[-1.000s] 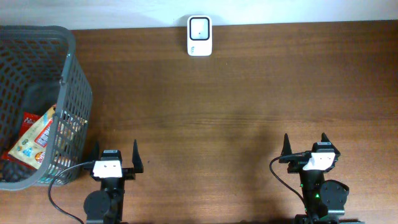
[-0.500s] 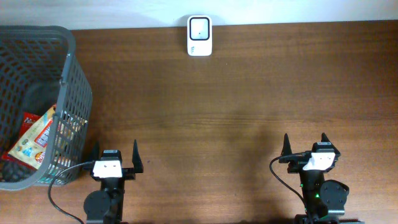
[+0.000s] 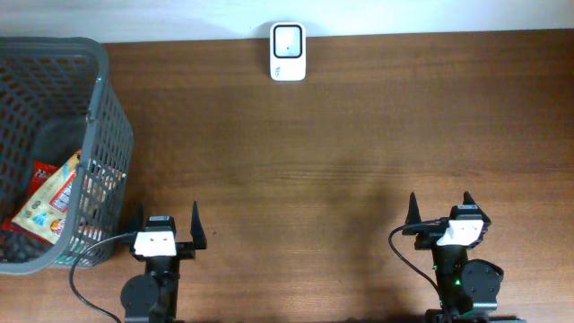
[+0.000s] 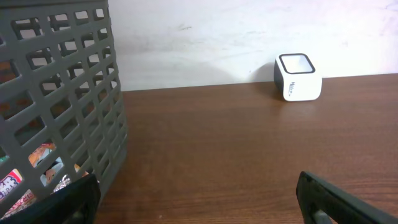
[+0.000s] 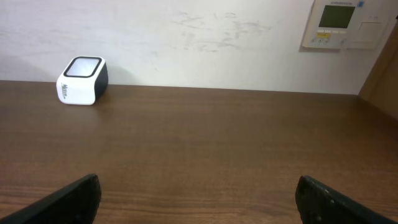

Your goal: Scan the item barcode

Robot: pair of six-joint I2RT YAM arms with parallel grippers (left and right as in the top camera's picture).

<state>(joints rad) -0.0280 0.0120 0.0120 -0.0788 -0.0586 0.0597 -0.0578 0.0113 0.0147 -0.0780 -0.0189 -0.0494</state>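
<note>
nothing has moved since the earlier overhead frames: both arms, the basket and the scanner sit exactly where they were.

the left gripper (image 3: 168, 219) is parked at the near edge of the table (image 3: 341, 152) with its jaws spread wide and nothing between them. the right gripper (image 3: 440, 208) is the same on the other side, fingers apart and empty. both wrist cameras look level across the wood towards the far wall, which reads as a rest pose with no reach begun.

just beside the left gripper, on its outer side, stands the grey mesh basket (image 3: 103, 108), upright at the table's left end. in it lies a colourful snack packet (image 3: 49, 199), flat against the near wall and partly visible through the mesh in the left wrist view. it looks like the item to be scanned. whether anything else lies under it i cannot tell.

the white barcode scanner (image 3: 288, 39) sits at the far edge against the wall, its window facing up, well apart from both grippers and the basket. being closest, the left arm seems best placed to lift the packet out and carry it over that window.
</note>
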